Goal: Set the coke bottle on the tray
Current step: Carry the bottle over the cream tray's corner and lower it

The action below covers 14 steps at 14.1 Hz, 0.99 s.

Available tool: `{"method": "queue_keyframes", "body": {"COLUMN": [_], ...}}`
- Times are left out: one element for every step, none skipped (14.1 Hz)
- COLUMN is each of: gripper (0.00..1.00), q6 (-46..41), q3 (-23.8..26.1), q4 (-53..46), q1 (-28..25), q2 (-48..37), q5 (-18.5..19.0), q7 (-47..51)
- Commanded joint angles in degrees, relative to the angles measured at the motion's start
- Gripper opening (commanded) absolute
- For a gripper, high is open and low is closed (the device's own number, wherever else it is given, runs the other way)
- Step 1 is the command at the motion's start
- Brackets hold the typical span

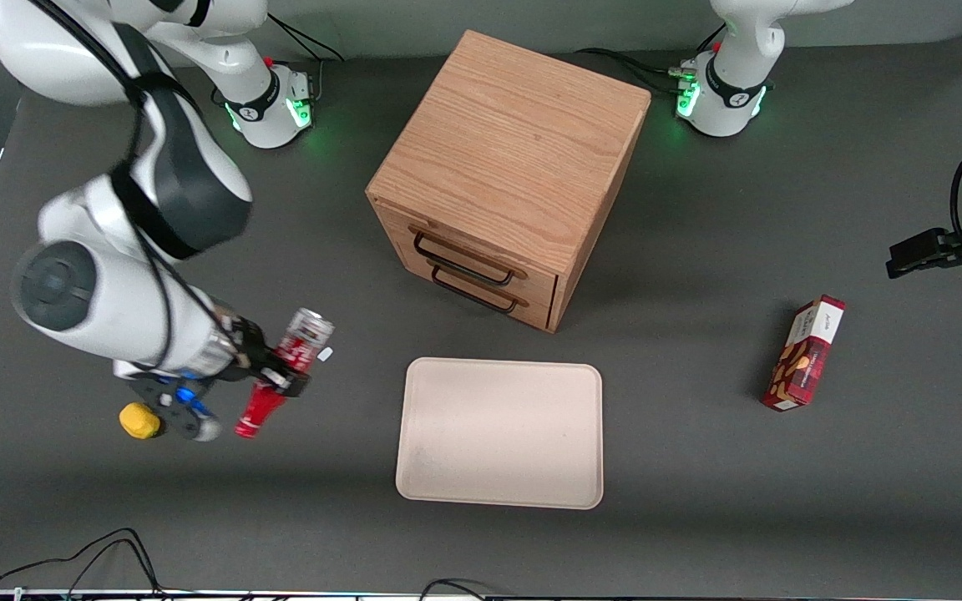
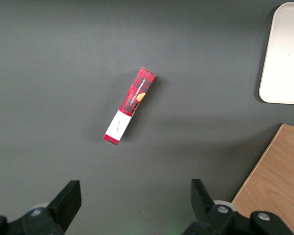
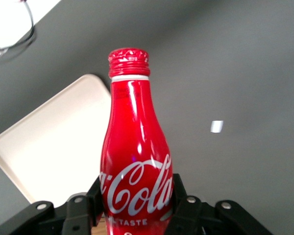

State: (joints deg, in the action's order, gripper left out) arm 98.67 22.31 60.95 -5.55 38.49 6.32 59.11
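Note:
My right gripper [image 1: 285,374] is shut on the coke bottle [image 1: 291,361] and holds it tilted above the table, silver base up and away from the front camera, red neck pointing down toward it. In the right wrist view the fingers [image 3: 183,198] clamp the bottle [image 3: 134,161] at its white lettering, and the cap points out over the table. The cream-beige tray [image 1: 499,431] lies flat on the table beside the gripper, toward the parked arm's end, and is empty. Its corner shows in the right wrist view [image 3: 44,147].
A wooden two-drawer cabinet [image 1: 508,171] stands farther from the front camera than the tray. A red snack box [image 1: 804,353] lies toward the parked arm's end. A small yellow object [image 1: 139,421] lies by the working arm. Cables run along the front table edge.

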Motion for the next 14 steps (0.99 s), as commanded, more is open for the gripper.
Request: {"method": "queue_keyframes", "body": {"gripper": [0.00,0.00,0.00,0.00,0.00,0.00,0.00,0.00,0.00,0.00,0.00,0.00,0.00,0.00], "q6": [4.05,6.60,8.63,10.91,13.28,15.04,16.63,19.08,20.58,22.16,23.40,24.28,24.90,25.60], "q3": [-0.94,-2.60,-4.36,-6.03,-7.18,-7.71,-8.50,-9.12,-9.73,-9.82,-9.91,-10.09,-11.39,-12.63], "q4": [-5.58,-5.40,-5.32,-5.31,-5.31,-5.31,-5.31,-5.31,-5.23,-5.31,-5.23,-5.23,-5.14,-4.96], "q1": [-3.40,-5.15,-6.91,-8.41,-9.55,-10.78,-11.40,-12.37,-12.81,-13.25,-13.95,-14.74,-15.44,-16.76], "q2": [6.93,8.43,10.01,11.68,13.35,15.28,16.78,18.19,19.42,20.82,21.88,22.67,23.03,23.30], "q5": [0.62,1.58,1.94,1.94,1.94,2.03,2.03,2.03,2.03,2.03,2.12,2.29,2.29,2.29], "q7": [-4.87,-6.97,-10.21,-12.94,-15.49,-17.35,-19.02,-19.90,-20.17,-20.79,-20.97,-20.88,-20.79,-20.79]}}
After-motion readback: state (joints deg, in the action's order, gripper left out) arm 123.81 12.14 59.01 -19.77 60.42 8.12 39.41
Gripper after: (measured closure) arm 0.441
